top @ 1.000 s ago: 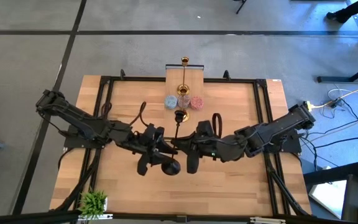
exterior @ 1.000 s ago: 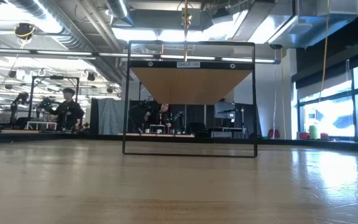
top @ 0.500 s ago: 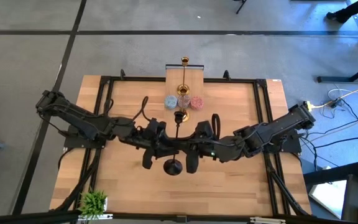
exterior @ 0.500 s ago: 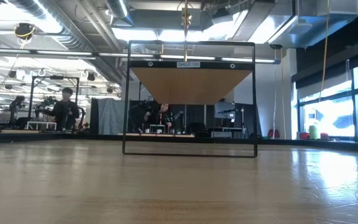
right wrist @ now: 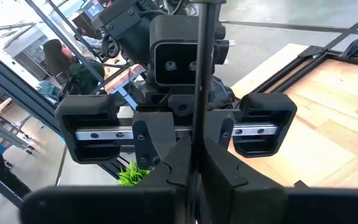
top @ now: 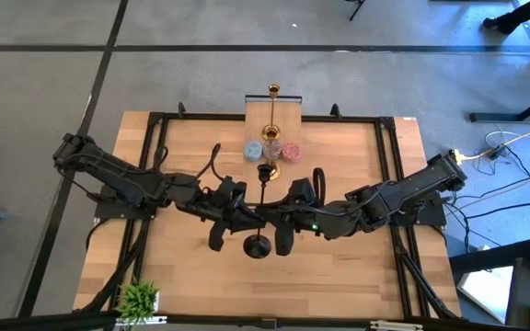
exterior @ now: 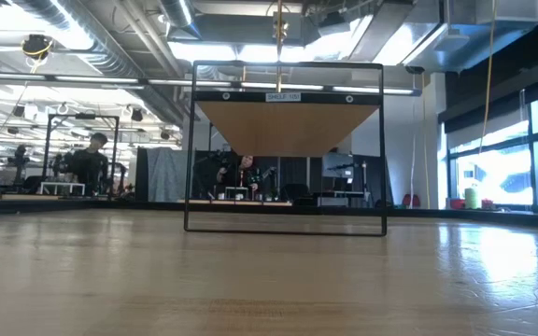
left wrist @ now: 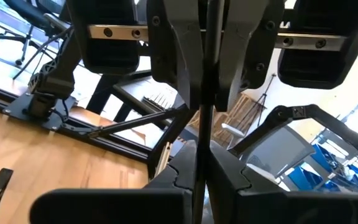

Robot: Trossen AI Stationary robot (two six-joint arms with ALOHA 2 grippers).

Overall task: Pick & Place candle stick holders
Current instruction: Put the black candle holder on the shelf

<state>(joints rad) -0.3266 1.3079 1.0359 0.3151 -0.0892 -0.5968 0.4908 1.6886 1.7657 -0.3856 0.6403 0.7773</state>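
High view, hold: the left gripper [top: 247, 218] and the right gripper [top: 274, 220] face each other at mid-table, both clamped on the thin stem of the long black metal candle stick holder [top: 261, 198], whose round base hangs just below the two sets of fingertips.
High view, others: beyond both grippers stand the tall gold metal candle stick holder [top: 272, 112] and the sparkly blue round cup [top: 252, 150] and sparkly pink round cup [top: 291, 150], on the light wooden plank [top: 285, 107].
High view, corner: the small green potted plant [top: 139, 298] sits well in front of the left arm, out of the way.
Low view: only bare wooden table [exterior: 269, 280] and a black frame; neither gripper nor holder shows, which suggests the holder is carried above the surface.
Left wrist view: the black stem runs straight between this arm's closed fingers [left wrist: 185, 168], with the other gripper's fingers shut on it directly opposite.
Right wrist view: same picture mirrored, stem pinched between closed fingers [right wrist: 182, 158], left gripper pressed close ahead.
Doing it well: I'd say only one gripper should let go, and only while the other grips firm; keep the stem upright so the heavy base doesn't swing it.
Risk: two grips on one thin rod can twist it if the arms drift apart.
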